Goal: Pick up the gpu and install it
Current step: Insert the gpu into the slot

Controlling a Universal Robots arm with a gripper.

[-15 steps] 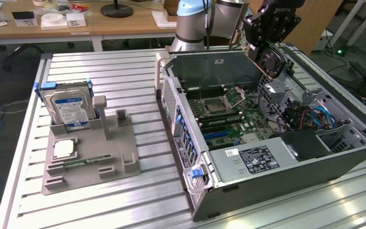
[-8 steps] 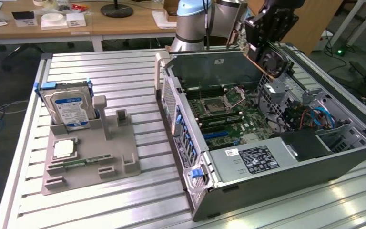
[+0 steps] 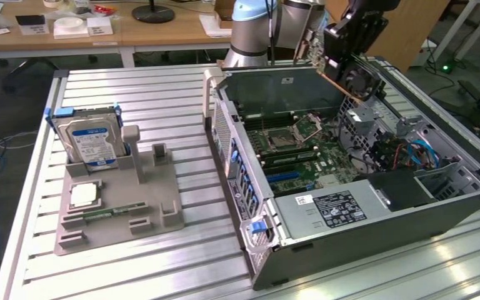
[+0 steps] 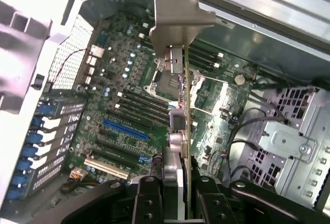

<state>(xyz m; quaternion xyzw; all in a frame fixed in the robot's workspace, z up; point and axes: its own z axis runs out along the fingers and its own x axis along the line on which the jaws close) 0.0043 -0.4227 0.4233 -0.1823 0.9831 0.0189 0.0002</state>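
Above the open grey metal computer case (image 3: 365, 247), the thin dark rectangular gpu (image 3: 361, 81) hung uninstalled.
At the exterior view's left, a silver hard drive (image 3: 90, 140) stood in a grey plastic holder (image 3: 115, 234); to the right, the black gripper (image 4: 178, 198) had its fingers (image 4: 149, 201) closed on the gpu, edge-down over the green motherboard (image 4: 113, 74). A tilted descent could, I think, jam it beside the blue slot (image 4: 124, 130) or knock its silver bracket (image 4: 178, 15) on the case.
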